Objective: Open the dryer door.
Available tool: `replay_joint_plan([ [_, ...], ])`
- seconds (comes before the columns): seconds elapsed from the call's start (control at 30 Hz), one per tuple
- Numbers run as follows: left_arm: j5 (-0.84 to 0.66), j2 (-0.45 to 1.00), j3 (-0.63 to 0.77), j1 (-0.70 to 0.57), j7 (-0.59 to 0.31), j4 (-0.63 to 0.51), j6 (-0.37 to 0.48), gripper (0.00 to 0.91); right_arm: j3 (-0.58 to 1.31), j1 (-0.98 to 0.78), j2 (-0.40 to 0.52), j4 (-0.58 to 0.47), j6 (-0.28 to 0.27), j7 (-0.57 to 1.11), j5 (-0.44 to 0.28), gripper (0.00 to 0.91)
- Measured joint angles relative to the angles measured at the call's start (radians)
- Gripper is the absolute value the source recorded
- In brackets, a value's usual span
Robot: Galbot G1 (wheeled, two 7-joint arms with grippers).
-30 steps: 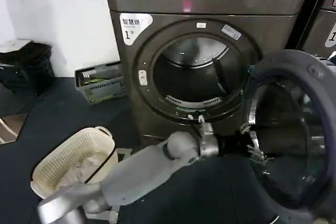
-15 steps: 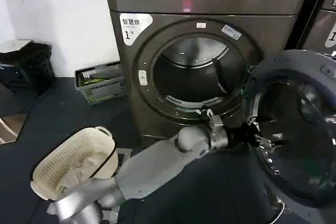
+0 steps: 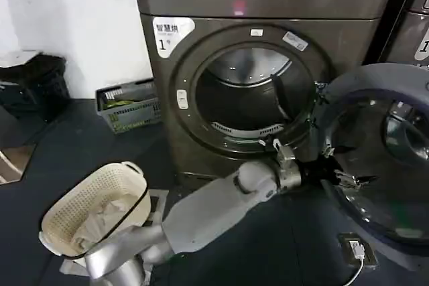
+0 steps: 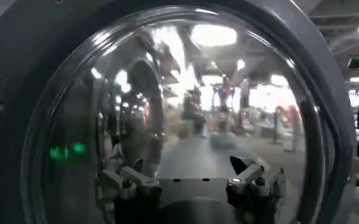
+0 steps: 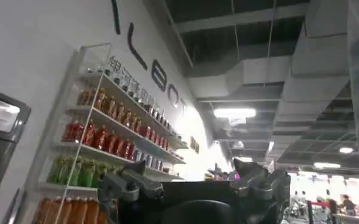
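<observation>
Glassy round dryer door (image 3: 385, 159) (chrome-ringed), ajar

Round dryer door (image 3: 375, 159) of glossy dark glass in a smooth grey ring; matt grey-brown metal machine front (image 3: 167, 105); perforated cream plastic basket (image 3: 94, 205).

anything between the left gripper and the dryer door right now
Nothing visible. The left gripper is right at the inner face of the dryer door, which already stands swung open to the right of the drum opening.
</observation>
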Motion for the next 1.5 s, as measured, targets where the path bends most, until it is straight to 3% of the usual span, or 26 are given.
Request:
replay_joint_plan([
  [0.97,0.089,-0.061,-0.021,-0.007,-0.037,0.189,-0.044,0.907,0.028,-0.007,-0.014,-0.011,0.011,0.024,-0.006,0.907],
  [1.5,0.045,-0.061,-0.031,0.009,-0.026,0.119,-0.047,0.907,0.017,-0.001,-0.023,-0.012,0.017,0.020,0.007,0.907],
])
